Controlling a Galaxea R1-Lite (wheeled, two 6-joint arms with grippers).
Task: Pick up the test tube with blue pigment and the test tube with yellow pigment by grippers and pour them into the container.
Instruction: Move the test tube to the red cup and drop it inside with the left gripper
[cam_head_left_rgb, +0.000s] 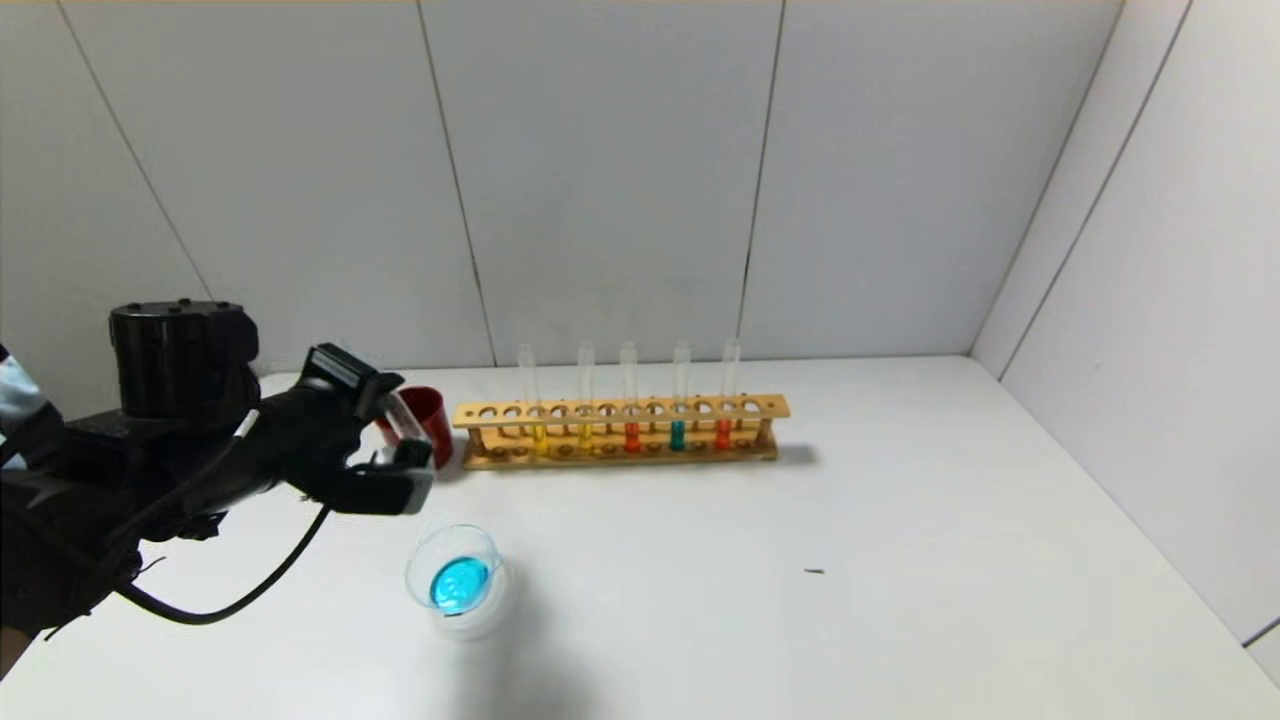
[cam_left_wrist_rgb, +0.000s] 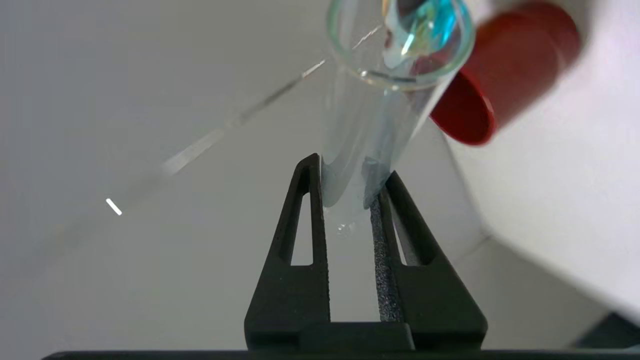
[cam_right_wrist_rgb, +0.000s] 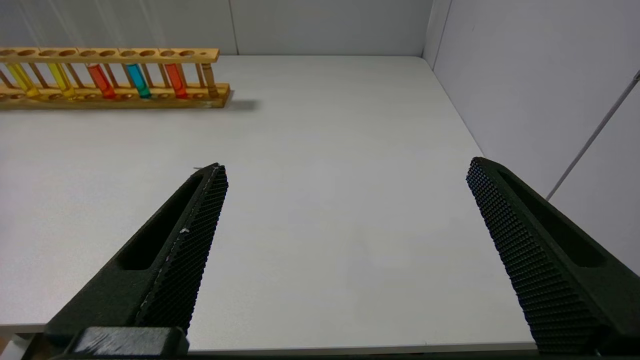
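My left gripper is shut on a clear test tube that looks almost empty, with a faint blue film. It holds the tube tilted, above and slightly to the left of the container, a low glass dish with blue liquid in it. In the left wrist view the fingers clamp the tube near its round end, and a trace of blue shows at its mouth. Another blue-teal tube and two yellow tubes stand in the rack. My right gripper is open and empty over bare table.
The wooden rack stands at the back, and also holds two orange-red tubes. A dark red cup stands just left of the rack, right behind my left gripper. Grey walls close the back and right.
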